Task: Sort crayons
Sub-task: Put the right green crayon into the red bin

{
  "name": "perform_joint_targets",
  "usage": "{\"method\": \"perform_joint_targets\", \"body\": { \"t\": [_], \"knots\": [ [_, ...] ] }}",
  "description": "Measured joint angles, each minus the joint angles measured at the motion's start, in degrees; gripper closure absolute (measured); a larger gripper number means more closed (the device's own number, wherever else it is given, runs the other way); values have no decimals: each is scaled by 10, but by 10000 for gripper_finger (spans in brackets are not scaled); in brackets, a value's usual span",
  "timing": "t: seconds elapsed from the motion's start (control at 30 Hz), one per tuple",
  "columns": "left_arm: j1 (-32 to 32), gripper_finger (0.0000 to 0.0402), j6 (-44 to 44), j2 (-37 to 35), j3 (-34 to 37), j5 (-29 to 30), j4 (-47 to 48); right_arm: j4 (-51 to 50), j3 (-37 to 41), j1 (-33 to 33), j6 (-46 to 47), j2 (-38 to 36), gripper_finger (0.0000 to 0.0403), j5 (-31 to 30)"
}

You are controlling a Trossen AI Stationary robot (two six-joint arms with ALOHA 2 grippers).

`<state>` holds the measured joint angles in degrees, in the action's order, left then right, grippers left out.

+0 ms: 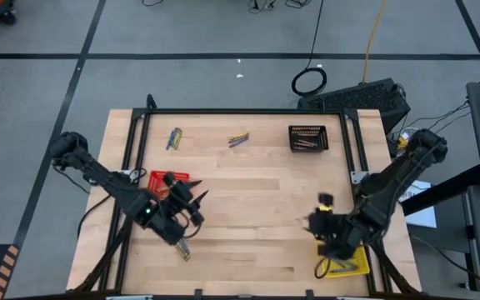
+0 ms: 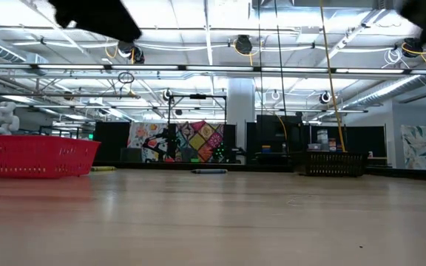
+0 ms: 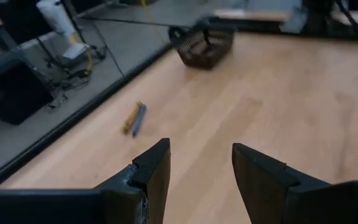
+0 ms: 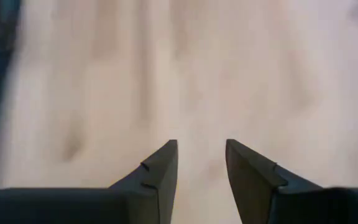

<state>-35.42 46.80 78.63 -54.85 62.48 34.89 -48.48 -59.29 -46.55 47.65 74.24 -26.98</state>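
Pale wood planks make up the surface, and the crayons lie on it in small clusters: a yellow and blue pair near the far left corner, a mixed bunch by the middle of the far edge, and a few close to the near edge beside the left arm. More crayons fill the black basket toward the far right corner. A red basket sits at the left side and a yellow basket at the near right corner. The left tool hovers over bare wood with fingers spread and nothing between them. The right tool, by the yellow basket, has its fingers parted, also empty.
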Motion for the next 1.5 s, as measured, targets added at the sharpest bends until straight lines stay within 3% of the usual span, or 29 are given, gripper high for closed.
{"method": "perform_joint_targets", "body": {
  "t": [0.03, 0.1, 0.2, 0.3, 0.37, 0.43, 0.57, 0.7, 0.87, 1.07, 1.5],
  "knots": [
    [14, 226, -12, 0, 0, 0, -18, 20, 1, 15, -53, -1, 285, -42],
    [50, 226, -36, 0, -7, -36, -32, 86, 12, 57, -171, -4, 292, -53],
    [118, 226, -57, 0, -19, -101, -27, 222, 67, 137, -330, -4, 304, 30],
    [200, 226, -57, 0, -31, -150, 8, 411, 158, 231, -419, 3, 313, 145],
    [260, 226, -56, 0, -38, -183, 56, 545, 221, 290, -446, 17, 317, 182],
    [322, 226, -56, 0, -40, -213, 102, 660, 271, 338, -455, 37, 318, 178],
    [465, 226, -118, 0, -40, -285, 124, 842, 293, 414, -469, 89, 317, 162],
    [606, 226, -196, 0, -39, -371, 123, 907, 263, 455, -457, 151, 316, 165],
    [732, 205, -247, 6, -29, -444, 102, 903, 228, 465, -455, 229, 316, 166],
    [791, 169, -236, 60, -27, -475, 107, 949, 214, 465, -471, 312, 316, 166],
    [748, 166, -237, 157, -26, -499, 127, 1046, 214, 469, -491, 353, 316, 166]
  ]
}}
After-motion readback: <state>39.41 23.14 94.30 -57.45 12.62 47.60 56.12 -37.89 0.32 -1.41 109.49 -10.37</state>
